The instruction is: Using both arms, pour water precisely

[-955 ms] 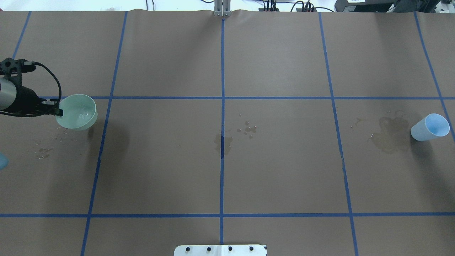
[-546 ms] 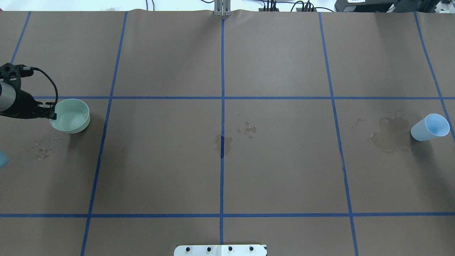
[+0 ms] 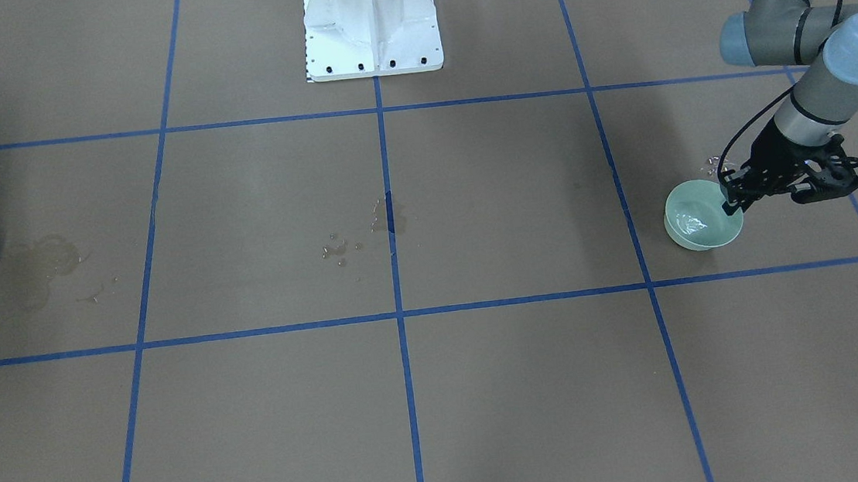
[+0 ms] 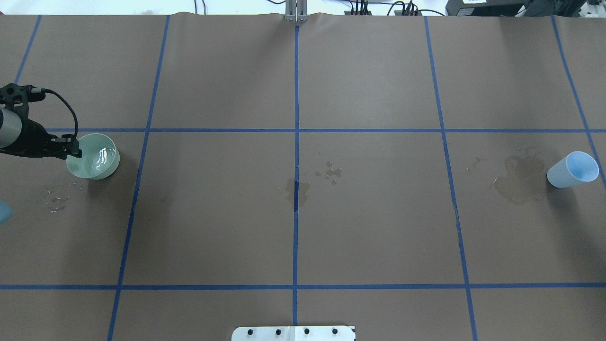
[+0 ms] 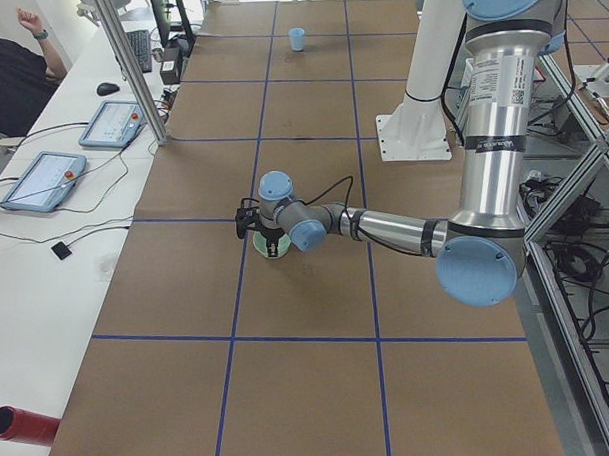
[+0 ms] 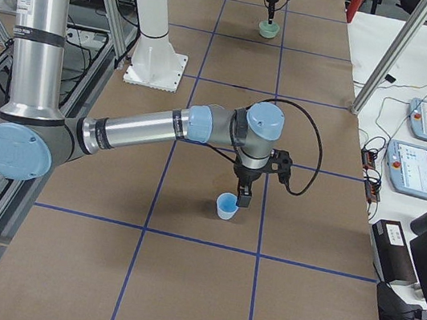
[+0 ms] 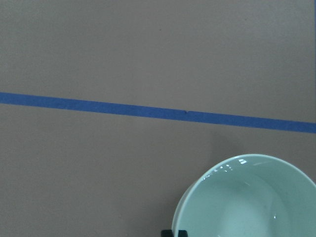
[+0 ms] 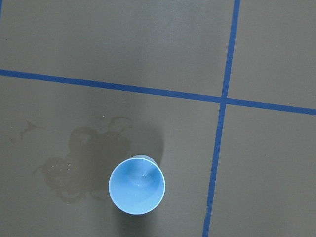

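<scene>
My left arm (image 3: 813,106) reaches to the table's left side. My left gripper (image 4: 75,152) is opening at the near rim of a pale green bowl (image 4: 94,163), which stands level at or just above the table; it also shows in the front view (image 3: 729,205). Water (image 4: 102,156) glints inside the bowl. A light blue cup (image 4: 573,169) stands at the far right, with a faint sheen at its bottom (image 8: 140,177). My right gripper (image 6: 240,199) hangs well above and beside that cup (image 6: 226,207). I cannot tell whether it is open or shut.
Wet stains lie left of the blue cup (image 4: 521,180), at the centre line (image 4: 297,189) and near the bowl (image 4: 57,201). Blue tape lines (image 4: 296,130) divide the brown table cover. The white pedestal base (image 3: 371,21) stands at the robot's side.
The green bowl, raised and tilted a second ago, has come down and levelled, shifting slightly left with my left gripper. The blue cup has not moved.
</scene>
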`<state>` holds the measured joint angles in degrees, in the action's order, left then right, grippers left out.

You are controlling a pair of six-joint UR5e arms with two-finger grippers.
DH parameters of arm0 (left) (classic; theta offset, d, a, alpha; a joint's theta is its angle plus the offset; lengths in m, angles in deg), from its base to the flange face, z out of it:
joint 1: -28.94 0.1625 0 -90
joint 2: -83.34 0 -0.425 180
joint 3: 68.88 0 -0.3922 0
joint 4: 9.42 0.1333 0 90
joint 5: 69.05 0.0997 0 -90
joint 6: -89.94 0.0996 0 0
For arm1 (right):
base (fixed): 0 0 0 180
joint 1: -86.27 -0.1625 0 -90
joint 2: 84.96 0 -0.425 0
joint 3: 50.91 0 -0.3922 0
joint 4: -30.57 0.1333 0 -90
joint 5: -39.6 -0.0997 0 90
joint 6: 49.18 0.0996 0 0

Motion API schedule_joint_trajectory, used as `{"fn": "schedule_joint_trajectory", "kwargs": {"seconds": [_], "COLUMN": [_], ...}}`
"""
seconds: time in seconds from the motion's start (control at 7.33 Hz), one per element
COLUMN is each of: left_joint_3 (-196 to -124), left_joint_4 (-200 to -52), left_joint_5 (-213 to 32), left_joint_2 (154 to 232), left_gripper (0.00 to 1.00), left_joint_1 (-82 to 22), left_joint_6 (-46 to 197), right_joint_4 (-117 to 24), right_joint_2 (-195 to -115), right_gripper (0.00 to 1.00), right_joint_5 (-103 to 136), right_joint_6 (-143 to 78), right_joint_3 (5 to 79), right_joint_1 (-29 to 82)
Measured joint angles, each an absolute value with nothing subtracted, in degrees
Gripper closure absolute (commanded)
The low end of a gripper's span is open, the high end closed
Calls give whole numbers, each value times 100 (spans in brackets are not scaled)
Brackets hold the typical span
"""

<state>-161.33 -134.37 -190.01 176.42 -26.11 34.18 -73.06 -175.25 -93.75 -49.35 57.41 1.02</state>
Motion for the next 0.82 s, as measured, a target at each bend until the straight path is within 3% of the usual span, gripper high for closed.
{"fn": "schedule_joint_trajectory", "kwargs": {"seconds": [0.41,0.82], "left_joint_3": [-16247,-16997], "left_joint_4": [-13243,-11195], "left_joint_5": [-19128,-19427], "left_joint_2": [17678,17750], "left_gripper": [0,0], "left_joint_1": [-2865,-3846], "left_joint_6": [3585,5882], "right_joint_4": [-7300,-7297], "right_joint_2": [-17404,-17379], "right_gripper": [1,1], "right_joint_5": [-9363,-9315], "right_joint_6": [-4941,-4974], "right_joint_3": [5748,5683], "right_joint_1": [102,102]}}
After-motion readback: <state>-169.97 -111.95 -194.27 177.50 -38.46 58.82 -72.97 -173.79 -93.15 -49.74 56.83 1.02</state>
